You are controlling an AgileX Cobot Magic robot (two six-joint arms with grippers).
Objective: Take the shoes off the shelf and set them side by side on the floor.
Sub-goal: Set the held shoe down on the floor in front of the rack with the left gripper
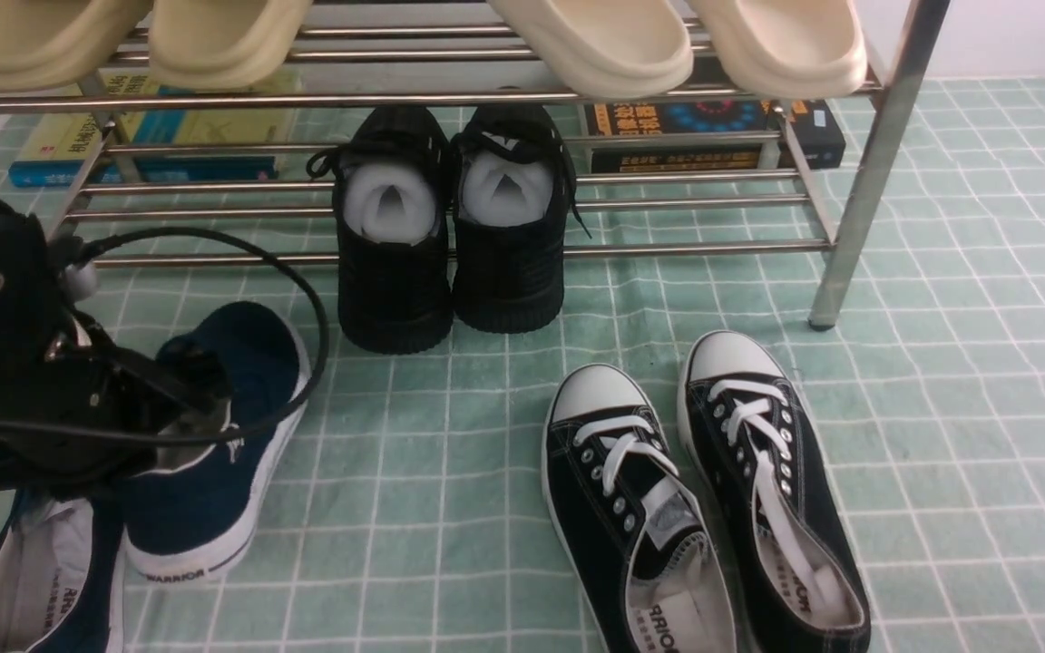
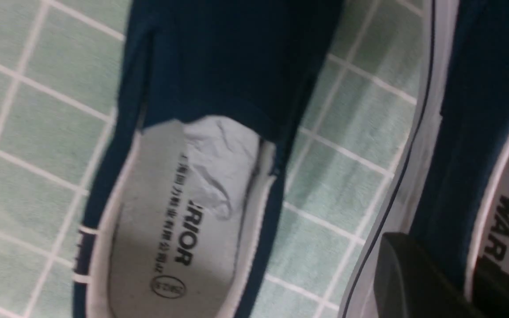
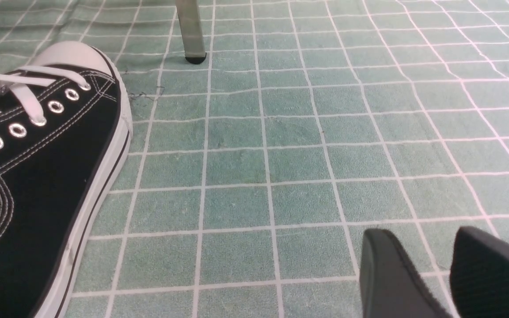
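Note:
Two navy-blue slip-on shoes with white soles are at the front left of the mint grid floor [image 1: 450, 472]. One shoe [image 1: 42, 580] lies by the front edge, its pale insole showing [image 2: 179, 229]. My left gripper [image 1: 200, 417] is shut on the side wall of the other shoe [image 1: 232, 381], one finger [image 2: 413, 278] outside on the sole and one inside. That shoe's heel is lifted off the floor. My right gripper [image 3: 420, 232], seen only in the right wrist view, hangs open and empty over bare floor. The silver shelf [image 1: 486, 100] stands behind.
Black lace-up sneakers [image 1: 450, 227] lean off the lower tier onto the floor. Black sneakers with white toe caps [image 1: 704, 490] lie at front right, one close to my right gripper [image 3: 38, 176]. Cream slippers [image 1: 595, 36] sit on top; books [image 1: 151, 136] lie under the shelf. A shelf leg [image 3: 190, 31] stands ahead.

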